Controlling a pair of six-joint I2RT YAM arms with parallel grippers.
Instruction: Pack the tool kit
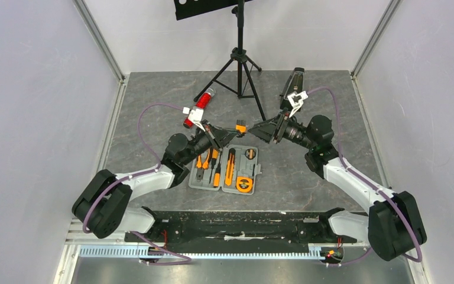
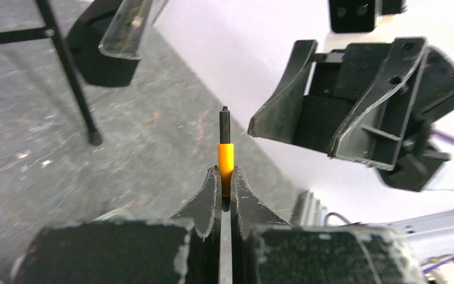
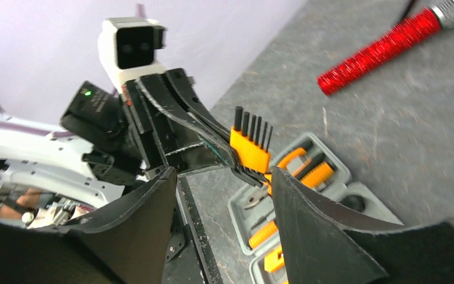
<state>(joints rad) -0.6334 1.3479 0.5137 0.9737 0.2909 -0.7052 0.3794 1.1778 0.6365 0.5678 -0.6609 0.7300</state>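
The grey tool kit case [image 1: 256,171] lies open on the table between the arms, with orange-and-black screwdrivers [image 1: 204,160], a knife [image 1: 230,165] and a round tape measure [image 1: 245,184] in its recesses. Above its far edge my left gripper [image 2: 225,174] is shut on an orange holder of several black bits [image 1: 241,126], which the left wrist view shows edge-on [image 2: 226,157]. The right gripper [image 3: 223,173] faces it with its jaws open and nothing between them. The bit holder [image 3: 250,148] stands just beyond its fingertips, apart from them.
A red glittery cylinder [image 1: 198,108] lies behind the left gripper. The black metronome [image 1: 294,83] stands at the back right. A black tripod [image 1: 240,65] stands at the back centre with its legs spread toward both grippers. Walls close in the left, right and back.
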